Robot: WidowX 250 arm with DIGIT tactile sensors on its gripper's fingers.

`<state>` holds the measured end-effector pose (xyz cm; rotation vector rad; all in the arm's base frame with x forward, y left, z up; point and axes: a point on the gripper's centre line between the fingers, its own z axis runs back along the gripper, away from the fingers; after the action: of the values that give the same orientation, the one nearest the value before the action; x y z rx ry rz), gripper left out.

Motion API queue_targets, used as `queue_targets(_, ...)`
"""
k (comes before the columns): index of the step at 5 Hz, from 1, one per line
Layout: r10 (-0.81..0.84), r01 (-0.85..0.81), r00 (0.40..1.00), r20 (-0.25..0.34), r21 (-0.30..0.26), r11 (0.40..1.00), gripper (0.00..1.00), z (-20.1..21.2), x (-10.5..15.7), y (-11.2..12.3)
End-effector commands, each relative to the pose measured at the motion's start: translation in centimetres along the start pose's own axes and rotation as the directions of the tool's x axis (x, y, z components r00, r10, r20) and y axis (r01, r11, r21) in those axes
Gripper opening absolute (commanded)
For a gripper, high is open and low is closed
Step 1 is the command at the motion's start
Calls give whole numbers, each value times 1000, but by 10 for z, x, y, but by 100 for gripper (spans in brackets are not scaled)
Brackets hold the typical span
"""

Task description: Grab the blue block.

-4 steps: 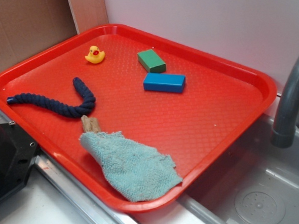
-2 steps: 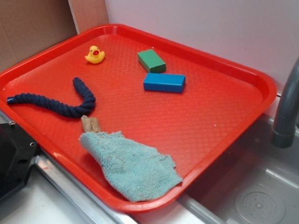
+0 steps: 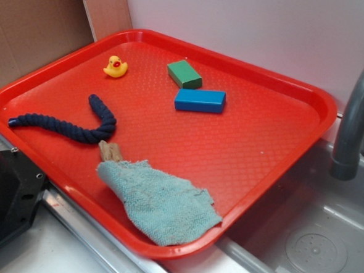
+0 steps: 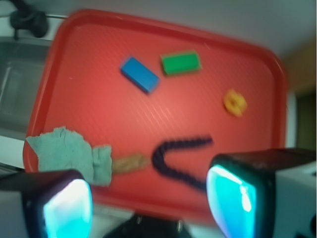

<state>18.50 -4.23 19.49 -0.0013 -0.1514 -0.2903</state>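
Start from the wrist view: your gripper sits at the bottom of the picture with its two pads spread wide, one at each lower corner, and nothing between them, so the jaws stand open and empty. Just beyond the pads lie the dark rope, bent in a U, and to its left the teal cloth with a tan object poking from under it. These are near the tray edge closest to you and are not your target.

Farther on, well apart from the fingers, the blue block rests flat on the tray floor, up and slightly left of the midpoint between the pads. Its long axis runs diagonally in this view, from upper left to lower right. The picture is blurred, so I would judge that angle only roughly. The green block lies just beside its right end, with a narrow gap between them, and the yellow duck sits off to the right.

You will likely need to travel forward over the rope, descend, and turn the wrist so the pads close across the block's short sides, clear of the green one.
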Motion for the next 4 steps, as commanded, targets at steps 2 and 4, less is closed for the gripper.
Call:
queue_targets(2,-394,396,918,43,-38,918,100,-99,76,6)
queue_targets(4,-457,457,889,-29,34,889,100,-168,99,19)
